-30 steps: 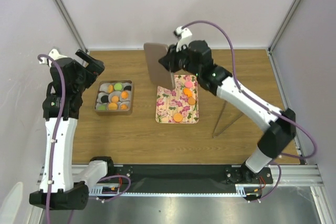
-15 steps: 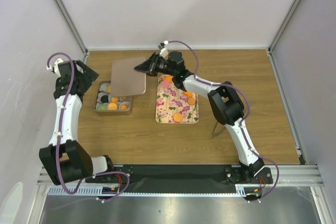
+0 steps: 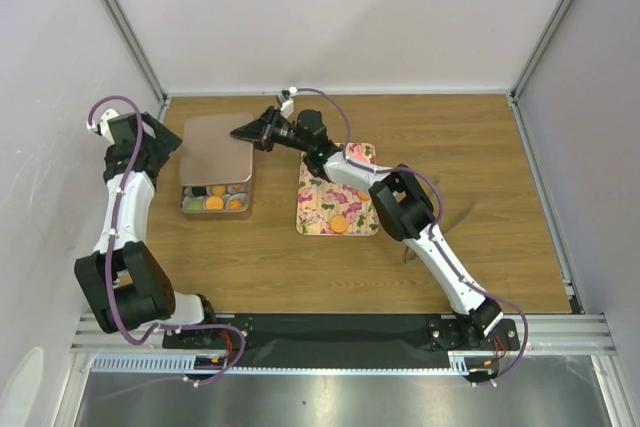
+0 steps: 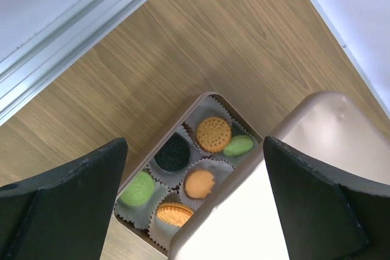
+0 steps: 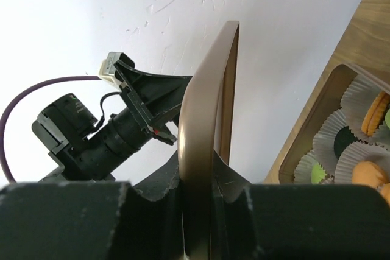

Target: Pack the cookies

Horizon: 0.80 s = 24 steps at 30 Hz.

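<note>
The cookies sit in white paper cups in an open tin: orange, green and black discs show in the left wrist view. My right gripper is shut on the edge of the tan lid and holds it nearly flat over the tin's back half, hiding the cookies there. The grip shows in the right wrist view. My left gripper is open and empty just left of the lid, above the tin. More orange cookies lie on the flowered tray.
The right arm reaches across the back of the flowered tray. The back wall and left wall stand close behind the tin. The left arm's wrist is just beyond the lid in the right wrist view. Bare wooden table lies to the right.
My right gripper has carried the lid left from above the tray and tipped it from upright to nearly flat over the tin. My left gripper has come down a good way beside the tin.
</note>
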{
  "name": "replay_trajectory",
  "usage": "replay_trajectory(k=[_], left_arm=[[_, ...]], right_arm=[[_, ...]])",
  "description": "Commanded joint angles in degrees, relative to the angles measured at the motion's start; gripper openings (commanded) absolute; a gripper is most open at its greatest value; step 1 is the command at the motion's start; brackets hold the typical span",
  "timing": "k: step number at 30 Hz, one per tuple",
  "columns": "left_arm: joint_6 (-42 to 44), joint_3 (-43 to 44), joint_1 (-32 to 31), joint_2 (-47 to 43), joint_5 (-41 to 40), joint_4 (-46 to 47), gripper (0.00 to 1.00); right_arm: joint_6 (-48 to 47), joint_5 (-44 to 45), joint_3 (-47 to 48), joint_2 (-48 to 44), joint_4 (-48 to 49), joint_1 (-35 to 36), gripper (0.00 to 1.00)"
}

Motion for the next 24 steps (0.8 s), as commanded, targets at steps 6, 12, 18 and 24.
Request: replay_trajectory(k=[6,12,18,24], left_arm=[[-1.5,-1.2,0.6,-0.5,-3.8,3.5,1.0],[-1.6,-2.6,0.6,-1.0,-3.0,5.1,1.0],[-2.0,-3.9,0.6,-0.3,-1.9,5.8,1.0],[-1.5,-3.5,0.6,0.5,-1.3,5.8,1.0]], right_arm=[[0.9,2.6,5.7,3.6,0.7,1.6,0.0],[0.8,3.6,11.2,7.2,-2.8,2.9,0.0],[1.7,5.6,10.9,7.9,-4.1,3.8,0.0],[0.8,6.6,13.6,9.3,-7.2,4.7,0.0]])
